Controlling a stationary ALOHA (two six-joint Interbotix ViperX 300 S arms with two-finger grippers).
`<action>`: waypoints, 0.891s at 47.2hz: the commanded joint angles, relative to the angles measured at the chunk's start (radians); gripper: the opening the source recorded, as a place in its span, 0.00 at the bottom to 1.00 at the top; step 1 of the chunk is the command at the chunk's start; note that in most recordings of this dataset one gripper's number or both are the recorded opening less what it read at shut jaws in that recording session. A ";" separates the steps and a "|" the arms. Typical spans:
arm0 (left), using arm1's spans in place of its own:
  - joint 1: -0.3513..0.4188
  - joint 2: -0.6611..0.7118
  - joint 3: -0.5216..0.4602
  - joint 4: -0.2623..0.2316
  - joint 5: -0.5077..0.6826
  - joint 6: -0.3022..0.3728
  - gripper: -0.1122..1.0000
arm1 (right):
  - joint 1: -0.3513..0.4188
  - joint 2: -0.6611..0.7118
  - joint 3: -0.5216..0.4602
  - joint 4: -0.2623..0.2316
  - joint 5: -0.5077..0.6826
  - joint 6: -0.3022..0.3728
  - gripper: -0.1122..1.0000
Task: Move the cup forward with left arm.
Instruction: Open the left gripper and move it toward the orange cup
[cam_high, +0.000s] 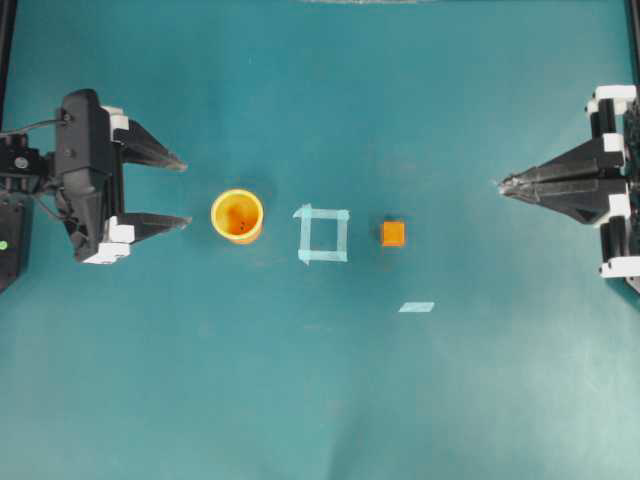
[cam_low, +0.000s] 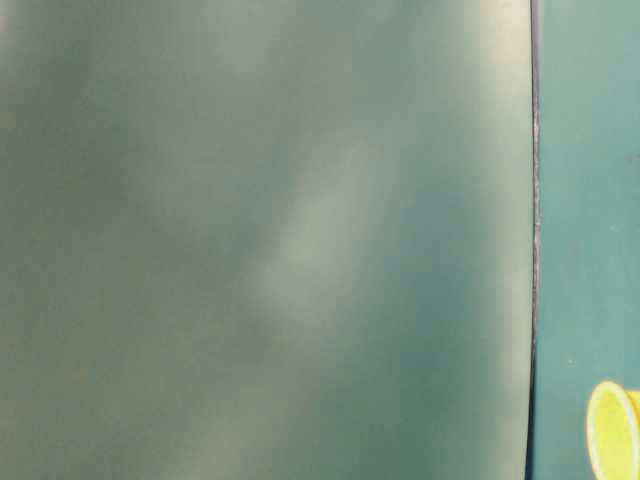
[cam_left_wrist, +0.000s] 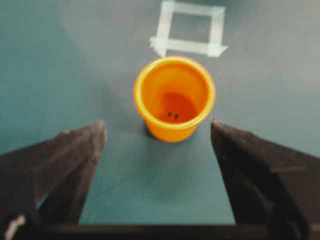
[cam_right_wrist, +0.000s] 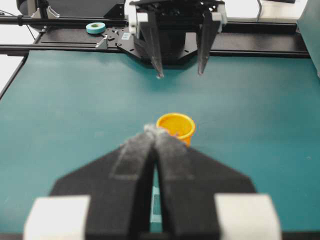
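The yellow-orange cup stands upright on the teal table, left of a square of pale tape. My left gripper is open and empty just to its left, with the fingertips short of the cup and not touching it. In the left wrist view the cup sits just beyond my two spread fingers. My right gripper is shut and empty at the far right. The cup also shows in the right wrist view beyond the closed fingertips, and its rim shows at the table-level view's edge.
A small orange cube sits right of the tape square. A loose strip of pale tape lies below it. A roll of tape rests on the frame behind the left arm. The table-level view is mostly a blurred grey-green surface.
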 joint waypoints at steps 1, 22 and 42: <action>0.005 0.020 -0.003 0.000 -0.011 0.000 0.84 | 0.000 0.002 -0.032 -0.002 -0.003 0.000 0.10; -0.057 0.213 0.014 0.000 -0.097 -0.003 0.84 | -0.002 0.000 -0.034 -0.002 0.005 0.000 0.10; -0.061 0.373 -0.040 0.000 -0.227 -0.002 0.84 | -0.002 -0.003 -0.038 -0.002 0.005 0.002 0.10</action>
